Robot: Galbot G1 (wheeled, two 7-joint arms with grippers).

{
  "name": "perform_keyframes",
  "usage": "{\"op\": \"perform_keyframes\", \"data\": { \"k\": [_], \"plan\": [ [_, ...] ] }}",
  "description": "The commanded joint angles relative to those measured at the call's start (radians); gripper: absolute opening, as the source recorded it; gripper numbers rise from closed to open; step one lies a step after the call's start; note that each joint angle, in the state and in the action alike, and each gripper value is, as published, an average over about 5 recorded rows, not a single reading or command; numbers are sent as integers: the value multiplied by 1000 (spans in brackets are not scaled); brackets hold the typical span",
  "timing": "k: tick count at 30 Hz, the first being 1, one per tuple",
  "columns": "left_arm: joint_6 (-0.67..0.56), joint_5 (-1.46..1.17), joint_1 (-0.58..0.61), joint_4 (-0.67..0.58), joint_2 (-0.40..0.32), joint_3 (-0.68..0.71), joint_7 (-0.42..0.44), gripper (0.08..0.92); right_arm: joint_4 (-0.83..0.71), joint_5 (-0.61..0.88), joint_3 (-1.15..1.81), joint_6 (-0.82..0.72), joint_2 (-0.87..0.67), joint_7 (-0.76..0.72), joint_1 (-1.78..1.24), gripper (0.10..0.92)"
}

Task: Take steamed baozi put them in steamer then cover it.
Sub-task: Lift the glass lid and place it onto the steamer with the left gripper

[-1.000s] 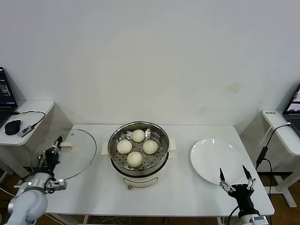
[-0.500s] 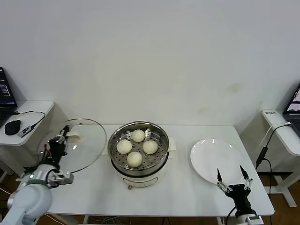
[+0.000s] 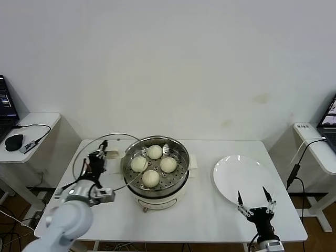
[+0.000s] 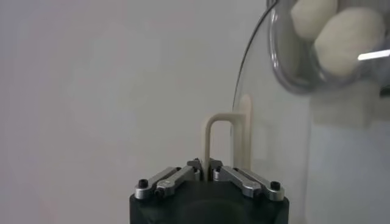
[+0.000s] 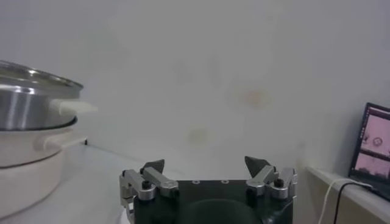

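White table [image 3: 210, 210] against a plain wall, side desks at both edges. We have all four steamed baozi [image 3: 154, 165] sitting on the perforated tray of the steamer [image 3: 155, 173], so loading looks done and we judge the step in hand is covering.

Left gripper [image 3: 98, 160] holds the cover [image 3: 107, 157] by its cream bar handle [image 4: 214, 141], jaws pinched on that handle. Cover hangs tilted, just left of the steamer, its near edge overlapping the pot rim in the head view; whether glass touches metal we cannot tell. In the left wrist view we see the buns through the glass.

To do this well, we would level the cover first, centre the handle over the middle of the pot, then lower straight so the metal rim seats all around. Risk: coming in tilted, the low edge catches the steamer rim or clips the nearest bun. Release only once it sits flat.

Right gripper [image 3: 254, 206] is parked low at the front right, jaws spread, near the front edge of the plate [image 3: 239, 176], holding nothing.
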Motion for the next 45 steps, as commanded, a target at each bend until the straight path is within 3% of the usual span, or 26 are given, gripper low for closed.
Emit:
{"op": "perform_keyframes", "data": {
  "k": [1, 11, 23, 45],
  "plan": [
    [70, 213, -221, 96, -171, 230, 90, 141, -23, -62, -7, 1, 17, 5, 10, 823],
    [77, 263, -281, 159, -258, 303, 114, 141, -44, -78, -14, 5, 22, 6, 16, 823],
    [73, 284, -261, 193, -325, 316, 119, 141, -50, -81, -16, 5, 22, 6, 17, 823],
    [50, 322, -198, 192, -351, 299, 109, 141, -61, -88, -25, 14, 20, 6, 15, 823]
  ]
}}
